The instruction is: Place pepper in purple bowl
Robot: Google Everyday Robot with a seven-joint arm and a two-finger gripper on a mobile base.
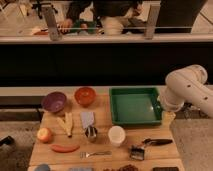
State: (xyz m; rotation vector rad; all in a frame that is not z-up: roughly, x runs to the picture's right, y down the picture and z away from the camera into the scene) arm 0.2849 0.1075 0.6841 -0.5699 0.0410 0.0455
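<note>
Here's the table (pixel 146 131), and the pepper (pixel 65 148) is lying flat near the front left, its length running left to right, free on the wood. Just behind its left end sits the apple (pixel 44 134). Off its right end lies a fork (pixel 95 154), close but apart. The purple bowl (pixel 54 101) is at the back left corner, upright and well apart from the pepper, with the apple and the pale bananas (pixel 65 123) in the stretch between them. Right beside the purple bowl stands the orange bowl (pixel 85 95), also upright. Over at the back right, a green tray (pixel 135 106) takes up a big share of the table. Mid-table there's a grey-blue pad (pixel 87 118), a small metal tin (pixel 91 132) just in front of it, and a white cup (pixel 116 135) to the tin's right. Front right we have a brush (pixel 136 152) and a black-handled tool (pixel 157 142), near each other. And the robot? The white arm (pixel 187 90) shows, folded over the table's right edge beside the tray's right rim. Whether the gripper is spread or closed I cannot tell. A few more things are cut off by the bottom edge, with too little showing to name them.
</note>
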